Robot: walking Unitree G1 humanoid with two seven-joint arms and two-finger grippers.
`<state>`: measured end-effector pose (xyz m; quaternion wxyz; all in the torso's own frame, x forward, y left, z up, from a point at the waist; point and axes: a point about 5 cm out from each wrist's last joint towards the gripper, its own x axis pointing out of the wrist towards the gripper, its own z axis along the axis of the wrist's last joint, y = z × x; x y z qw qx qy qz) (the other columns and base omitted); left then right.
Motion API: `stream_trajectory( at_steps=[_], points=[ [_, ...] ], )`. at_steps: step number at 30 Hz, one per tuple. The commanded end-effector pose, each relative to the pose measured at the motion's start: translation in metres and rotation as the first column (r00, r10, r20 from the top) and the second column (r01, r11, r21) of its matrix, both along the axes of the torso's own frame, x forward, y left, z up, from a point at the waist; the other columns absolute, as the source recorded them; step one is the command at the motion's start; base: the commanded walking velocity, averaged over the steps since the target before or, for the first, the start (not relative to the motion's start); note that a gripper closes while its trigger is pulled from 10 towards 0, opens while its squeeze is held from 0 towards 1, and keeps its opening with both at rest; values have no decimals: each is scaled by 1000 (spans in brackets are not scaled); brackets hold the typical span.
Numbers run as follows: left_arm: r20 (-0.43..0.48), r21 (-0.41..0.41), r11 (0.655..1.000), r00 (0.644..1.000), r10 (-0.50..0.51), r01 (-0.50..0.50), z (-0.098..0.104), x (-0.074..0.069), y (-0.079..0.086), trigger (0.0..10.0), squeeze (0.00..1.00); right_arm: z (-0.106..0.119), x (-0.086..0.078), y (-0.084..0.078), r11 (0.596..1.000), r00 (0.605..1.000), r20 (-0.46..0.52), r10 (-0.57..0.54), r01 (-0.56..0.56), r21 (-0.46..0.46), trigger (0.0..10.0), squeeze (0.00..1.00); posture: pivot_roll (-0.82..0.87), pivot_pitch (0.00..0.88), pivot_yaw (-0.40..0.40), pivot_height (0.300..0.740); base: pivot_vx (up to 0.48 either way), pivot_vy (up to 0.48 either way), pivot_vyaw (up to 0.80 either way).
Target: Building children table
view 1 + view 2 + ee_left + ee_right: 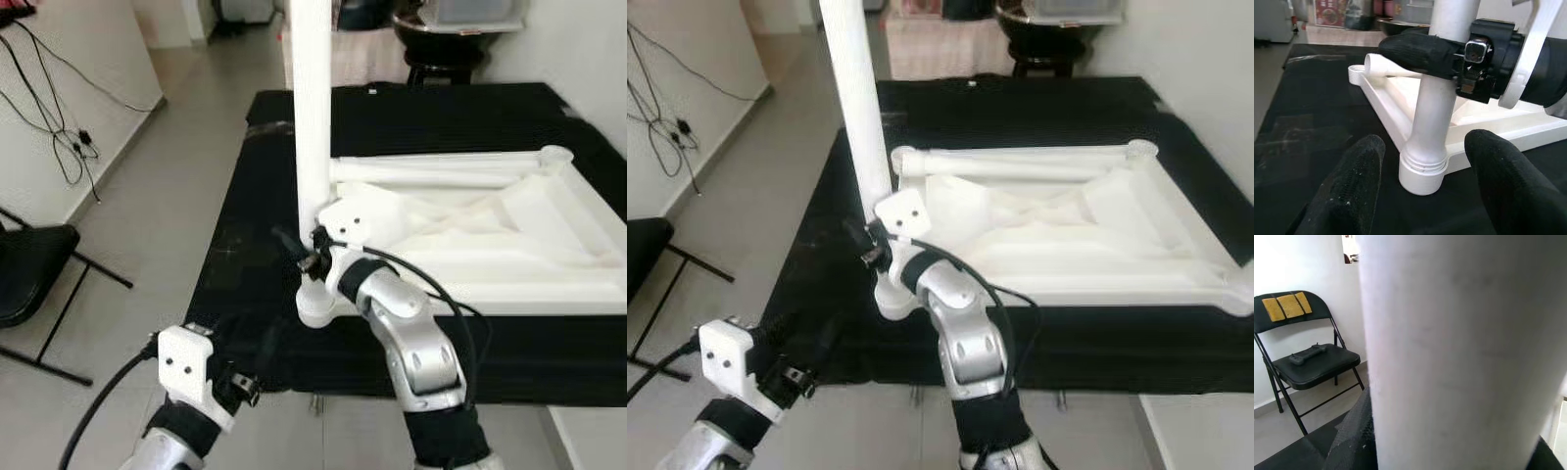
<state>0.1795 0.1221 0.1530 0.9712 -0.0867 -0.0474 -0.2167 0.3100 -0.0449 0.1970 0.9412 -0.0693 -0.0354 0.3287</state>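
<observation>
while the right claw point(312, 257) clamps the upright table leg point(313, 108), the left wrist view shows the left claw point(1422, 188) gaping wide.

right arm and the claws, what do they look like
The right arm is silver metal with black bands, a white wrist housing and a black cable looping alongside. The left claw has two thick, rounded black fingers with a textured covering.
</observation>
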Motion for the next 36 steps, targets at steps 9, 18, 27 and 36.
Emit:
stream_trajectory(
  at_steps=[9,18,27,36],
  points=[
    [-15,-2,1000,1000,17,-18,-5,0,2,10000,0,-6,-1,12,993,987,-113,118,-117,10,10000,1000,102,134,9,740,0,0,0],
    [-15,-7,1000,1000,7,-7,-4,-1,-1,10000,0,26,-6,9,701,705,-21,709,-708,-77,10000,0,112,136,6,740,0,0,0],
    [-14,-7,1000,1000,18,-18,-3,-5,-1,10000,0,46,14,9,567,584,-58,810,-804,-177,10000,0,130,144,-1,740,0,0,0],
    [-17,-7,1000,1000,17,-18,-3,-6,-2,10000,0,42,20,7,464,474,-112,873,-879,-107,0,0,134,153,-2,740,0,0,0]
  ],
)
